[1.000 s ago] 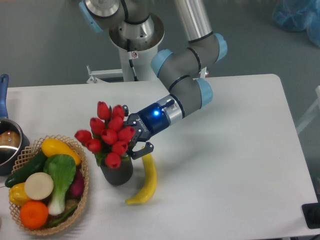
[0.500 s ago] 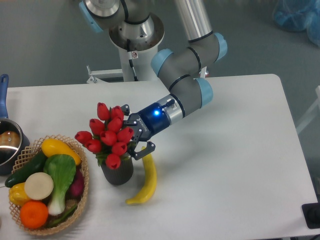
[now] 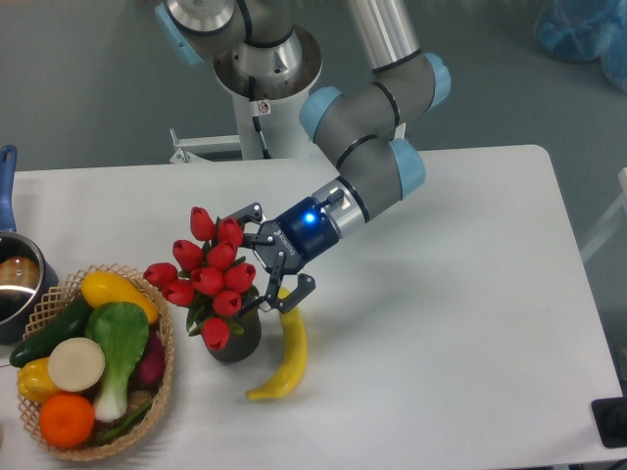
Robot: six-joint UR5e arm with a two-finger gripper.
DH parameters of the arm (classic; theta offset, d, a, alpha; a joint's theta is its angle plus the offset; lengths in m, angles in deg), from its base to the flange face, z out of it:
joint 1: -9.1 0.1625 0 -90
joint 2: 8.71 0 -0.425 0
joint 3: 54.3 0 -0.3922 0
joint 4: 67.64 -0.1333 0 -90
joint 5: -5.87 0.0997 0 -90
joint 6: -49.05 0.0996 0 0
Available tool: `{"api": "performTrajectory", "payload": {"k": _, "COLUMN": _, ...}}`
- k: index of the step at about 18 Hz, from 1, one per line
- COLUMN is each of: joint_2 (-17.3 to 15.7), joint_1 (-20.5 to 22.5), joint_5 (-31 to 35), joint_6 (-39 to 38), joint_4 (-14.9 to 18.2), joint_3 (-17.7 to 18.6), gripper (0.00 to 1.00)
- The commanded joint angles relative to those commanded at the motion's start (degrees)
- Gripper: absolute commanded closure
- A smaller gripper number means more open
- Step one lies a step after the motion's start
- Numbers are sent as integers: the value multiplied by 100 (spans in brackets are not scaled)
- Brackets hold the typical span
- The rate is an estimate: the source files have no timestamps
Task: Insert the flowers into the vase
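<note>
Flowers [image 3: 208,277] in vase [image 3: 235,340], hand [image 3: 266,262] alongside

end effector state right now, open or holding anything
End effector: open, fingers spread beside the flowers, which sit in the vase; it grips nothing.

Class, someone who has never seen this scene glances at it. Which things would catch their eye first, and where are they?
First the flowers, bright red, left of centre, standing in the dark vase. Next the arm's open claw just right of the blooms, a blue light glowing on its wrist. Then the basket of colourful vegetables at lower left, and a banana right of the vase.
</note>
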State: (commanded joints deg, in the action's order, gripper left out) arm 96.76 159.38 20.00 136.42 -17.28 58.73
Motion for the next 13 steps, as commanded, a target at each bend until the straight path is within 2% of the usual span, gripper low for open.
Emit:
{"api": "performTrajectory", "payload": {"k": 3, "joint_2": -351, "joint_1": 79, "joint_5": 773, "joint_6": -44, "joint_4": 52, "joint_3": -97, "gripper": 0}}
{"api": "performTrajectory", "payload": {"k": 8, "joint_2": -879, "joint_1": 167, "joint_5": 1705, "joint_6": -229, "joint_4": 123, "joint_3": -140, "gripper": 0}}
{"api": "performTrajectory", "payload": {"k": 13, "joint_2": -1055, "joint_1": 203, "joint_5": 2830, "joint_6": -484, "joint_4": 535, "joint_3": -702, "gripper": 0}}
